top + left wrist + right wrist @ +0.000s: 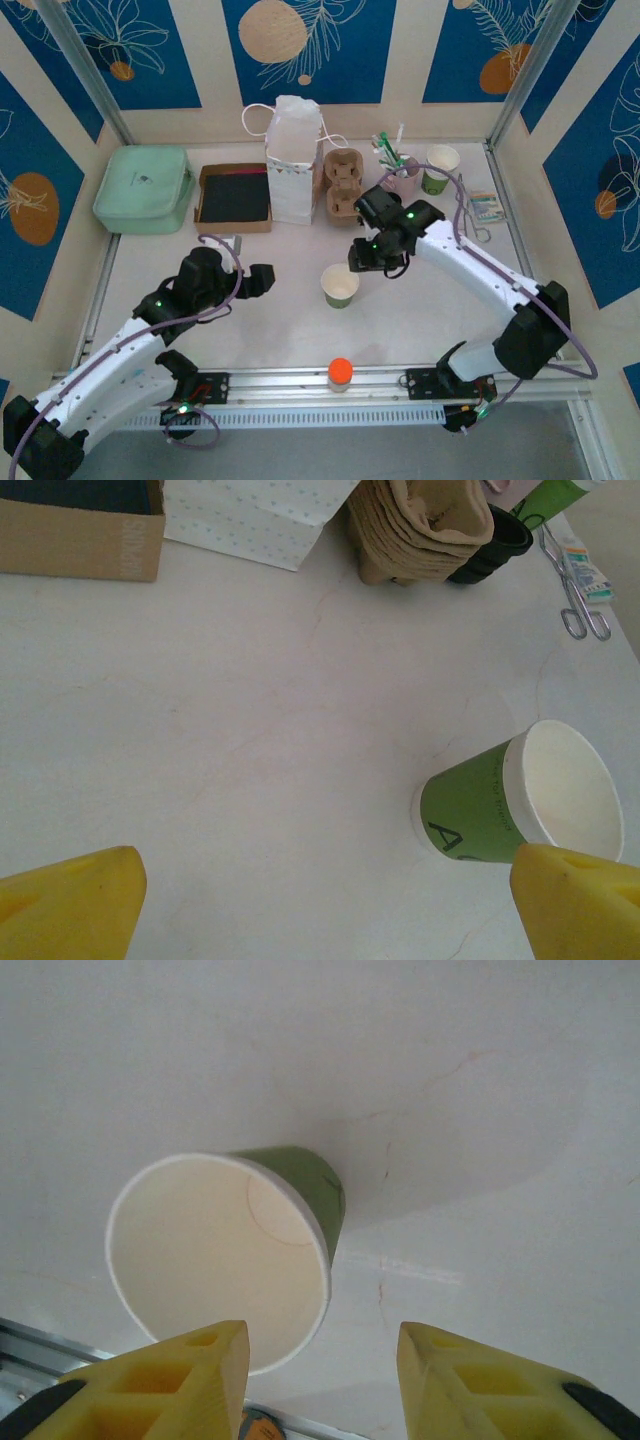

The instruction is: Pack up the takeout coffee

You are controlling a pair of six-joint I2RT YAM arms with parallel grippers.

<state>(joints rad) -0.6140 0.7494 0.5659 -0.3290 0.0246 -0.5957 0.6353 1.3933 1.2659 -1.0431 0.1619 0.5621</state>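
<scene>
A lidless green-banded cup (340, 286) stands upright mid-table, just below the right gripper (322, 1340) — its jaws parted, grasping nothing. The left gripper (330, 875) hangs nearby — spread wide, also empty.

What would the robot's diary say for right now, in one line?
left hand: open, empty | right hand: open, close to lidless cup, not gripping | lidless cup: upright on table

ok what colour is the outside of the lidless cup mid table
The cup is green outside, white-rimmed; left wrist view shows it best.
</scene>
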